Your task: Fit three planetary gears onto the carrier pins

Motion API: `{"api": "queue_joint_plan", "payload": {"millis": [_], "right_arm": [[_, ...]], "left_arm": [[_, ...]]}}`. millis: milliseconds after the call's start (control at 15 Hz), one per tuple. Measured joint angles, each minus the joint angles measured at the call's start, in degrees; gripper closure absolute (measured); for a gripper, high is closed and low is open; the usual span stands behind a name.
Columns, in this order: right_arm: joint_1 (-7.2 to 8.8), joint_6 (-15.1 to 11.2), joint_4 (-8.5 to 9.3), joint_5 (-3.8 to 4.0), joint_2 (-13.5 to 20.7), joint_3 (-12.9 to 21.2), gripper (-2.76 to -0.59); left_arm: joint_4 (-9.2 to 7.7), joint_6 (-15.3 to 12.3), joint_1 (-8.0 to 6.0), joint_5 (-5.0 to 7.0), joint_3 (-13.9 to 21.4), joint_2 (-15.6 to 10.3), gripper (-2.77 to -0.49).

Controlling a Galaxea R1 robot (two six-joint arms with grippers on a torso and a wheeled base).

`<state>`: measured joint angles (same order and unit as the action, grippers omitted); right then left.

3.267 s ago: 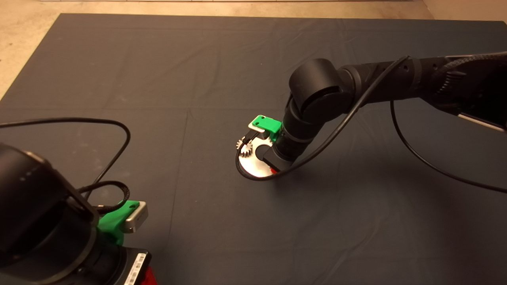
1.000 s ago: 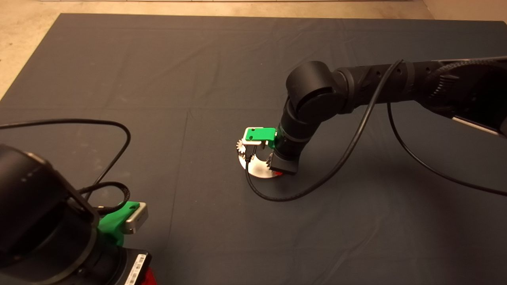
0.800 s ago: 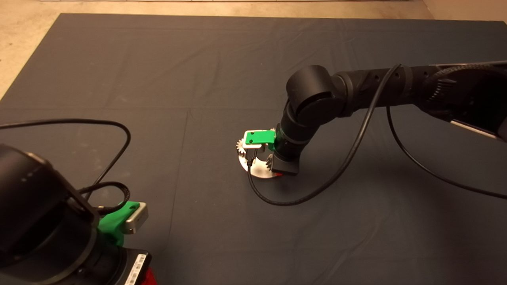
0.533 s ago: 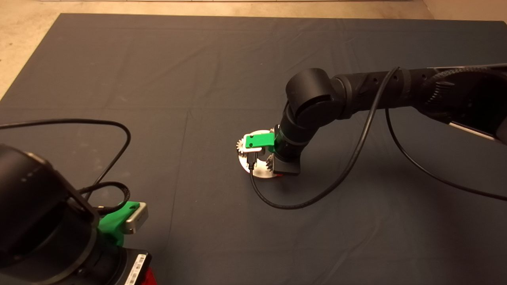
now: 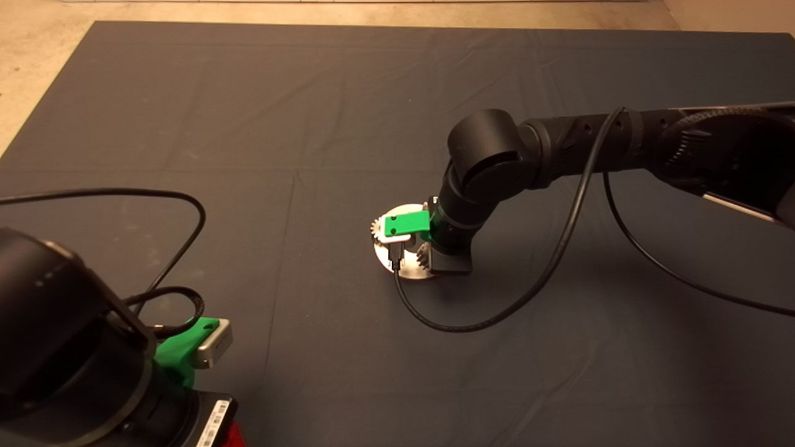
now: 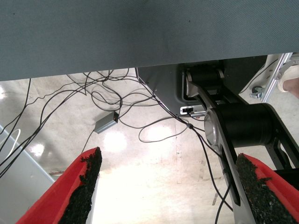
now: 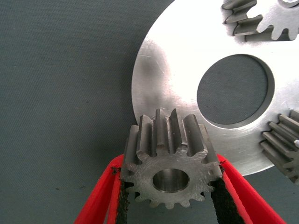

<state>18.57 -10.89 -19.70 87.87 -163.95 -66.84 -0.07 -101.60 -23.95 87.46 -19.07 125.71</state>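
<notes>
My right gripper (image 7: 170,169) is shut on one planetary gear (image 7: 168,158), held upright-faced with its bore showing, over the near rim of the shiny disc (image 7: 177,70). Two more gears (image 7: 254,18) (image 7: 284,144) sit on the disc around its centre hole. No carrier pin shows; the gears cover their spots. In the head view the right gripper (image 5: 436,270) stands over the disc (image 5: 402,268) at mid-mat, with the held gear (image 5: 424,255) under the wrist and another gear (image 5: 377,228) at the disc's left rim. My left gripper (image 6: 168,186) is parked, open and empty, at the lower left.
A black cable (image 5: 497,310) loops from the right wrist over the mat in front of the disc. Another cable (image 5: 186,205) arcs above the parked left arm. The left wrist view looks past the mat's edge (image 6: 140,65) at floor cables.
The right wrist has turned over the disc and come down a little, with the gear still held. The left arm has not moved.
</notes>
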Motion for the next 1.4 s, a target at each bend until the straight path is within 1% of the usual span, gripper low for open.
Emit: {"api": "queue_joint_plan", "payload": {"millis": [67,200,333,400,533,600,933,1400], "right_arm": [[0.0,0.27,-0.76,-0.05,-0.07,0.0,-1.05],[-0.02,0.44,-2.97,0.0,-0.07,0.0,-1.05],[-0.25,0.56,-4.11,-0.03,-0.07,-0.02,-1.05],[-0.63,0.59,-4.6,0.0,-0.07,-0.03,-1.05],[-0.63,0.61,-4.91,0.0,-0.16,-0.05,-1.05],[-0.63,0.63,-4.94,0.0,-0.18,-0.02,-1.05],[-0.7,0.66,-5.05,0.0,-0.16,0.0,-1.05],[-0.81,0.8,-5.44,-0.25,0.17,0.56,-1.05]], "left_arm": [[0.0,0.0,-0.01,0.0,0.0,0.0,-2.04],[0.0,0.0,0.0,0.0,0.0,0.0,-2.04],[0.0,0.0,0.0,0.0,0.0,0.0,-2.04],[0.0,0.0,0.0,0.0,0.0,0.0,-2.04],[0.0,0.0,0.04,0.0,0.0,0.0,-2.04],[0.0,0.0,0.28,0.0,0.0,0.0,-2.04],[-0.02,0.0,0.32,0.0,0.0,0.0,-2.04],[-0.02,0.0,0.32,0.0,0.0,0.0,-2.04]]}}
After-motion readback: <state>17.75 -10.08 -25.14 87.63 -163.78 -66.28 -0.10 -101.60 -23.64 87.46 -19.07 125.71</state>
